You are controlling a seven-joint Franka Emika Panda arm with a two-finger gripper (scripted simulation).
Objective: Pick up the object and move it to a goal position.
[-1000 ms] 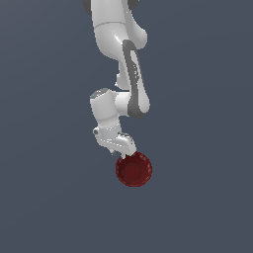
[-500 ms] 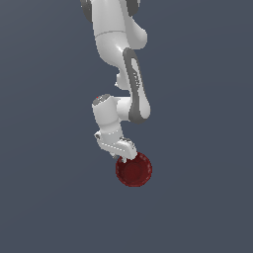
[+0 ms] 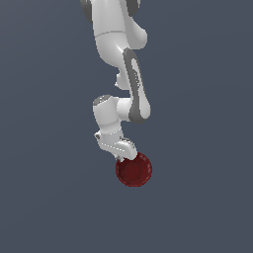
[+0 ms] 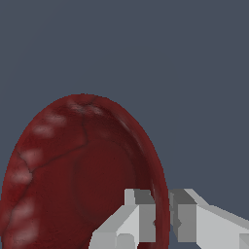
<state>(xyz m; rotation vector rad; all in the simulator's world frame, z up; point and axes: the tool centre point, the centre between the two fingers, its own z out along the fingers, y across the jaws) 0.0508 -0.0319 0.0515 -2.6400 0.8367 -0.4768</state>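
A simulator's bare scene: a flat, featureless slate-grey backdrop [image 3: 207,74] with no real room's furnishings.

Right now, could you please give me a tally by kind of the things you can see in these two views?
Dark red bowl: 1
Robot gripper, one finger on each side of the bowl's rim: 1
Total: 2

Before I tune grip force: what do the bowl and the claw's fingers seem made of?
Bowl: dark red, glossy, like glazed ceramic or hard plastic; pale highlights along its rim. The render leaves it open. Claw fingers: flat-faced, matte pale grey, like metal or plastic.
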